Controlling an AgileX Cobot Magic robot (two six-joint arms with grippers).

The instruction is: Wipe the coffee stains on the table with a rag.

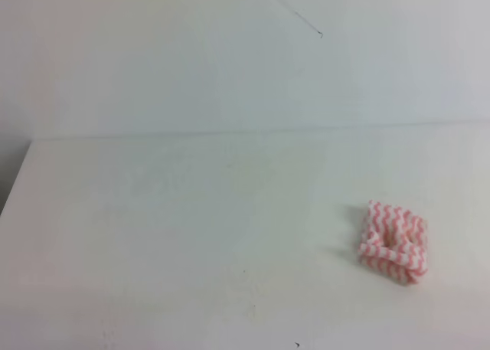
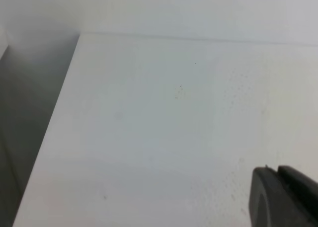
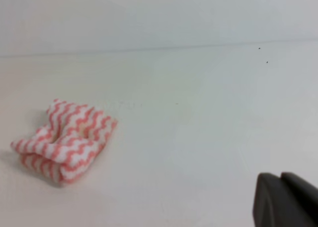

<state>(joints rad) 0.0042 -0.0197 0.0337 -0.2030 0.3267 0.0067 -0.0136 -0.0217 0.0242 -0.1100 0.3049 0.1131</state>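
Pink-and-white zigzag folded cloth rag (image 3: 63,139) lies left of my clenched, empty right gripper (image 3: 281,199); soft, light, it should pinch best at its raised middle fold.

Shows a white table (image 1: 191,235) meeting a pale wall (image 1: 153,59) along its far edge. Carries one folded rag (image 1: 393,241), pink-and-white zigzag striped, lying crumpled toward the right side, near the front, casting a faint shadow leftward.
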